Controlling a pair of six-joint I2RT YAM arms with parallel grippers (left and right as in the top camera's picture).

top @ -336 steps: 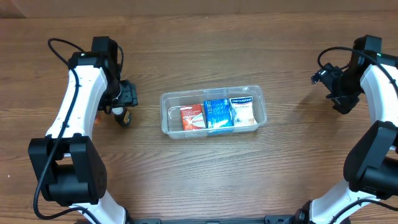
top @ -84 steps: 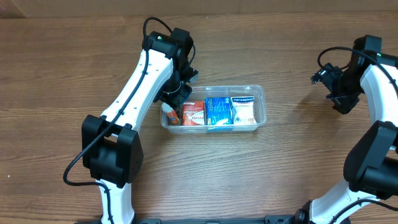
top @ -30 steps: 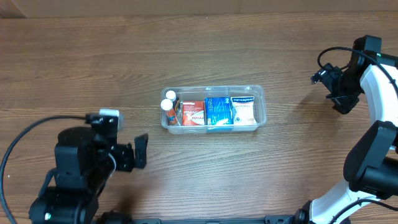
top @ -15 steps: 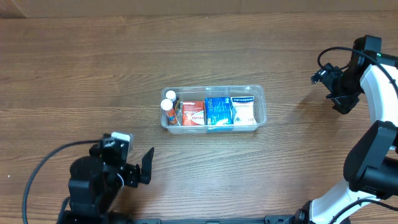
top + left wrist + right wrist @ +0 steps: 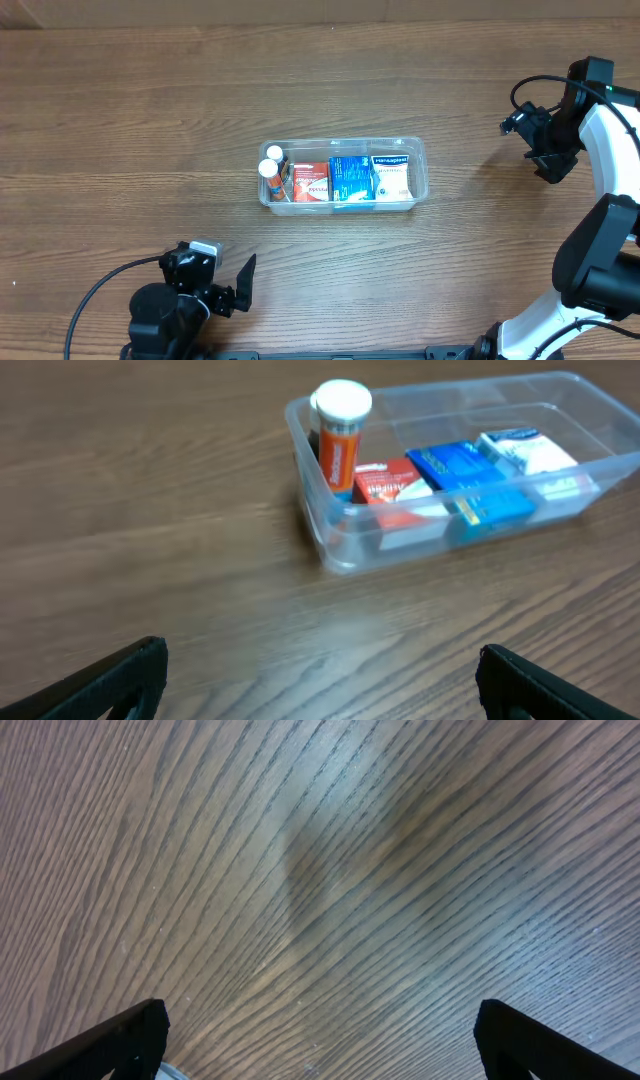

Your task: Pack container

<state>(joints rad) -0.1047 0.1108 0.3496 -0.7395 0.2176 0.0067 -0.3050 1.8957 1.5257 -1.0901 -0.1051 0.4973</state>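
Two white-capped tubes, one orange and one dark, stand at the left end of the clear container, mid-frame overhead, beside a red box, blue box and white box. Left gripper, bottom left, is spread wide and empty. Right gripper, right edge, same deal.

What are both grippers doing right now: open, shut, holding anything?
Left gripper: open, holding nothing, clear of the container.
Right gripper: open, holding nothing, over bare table.
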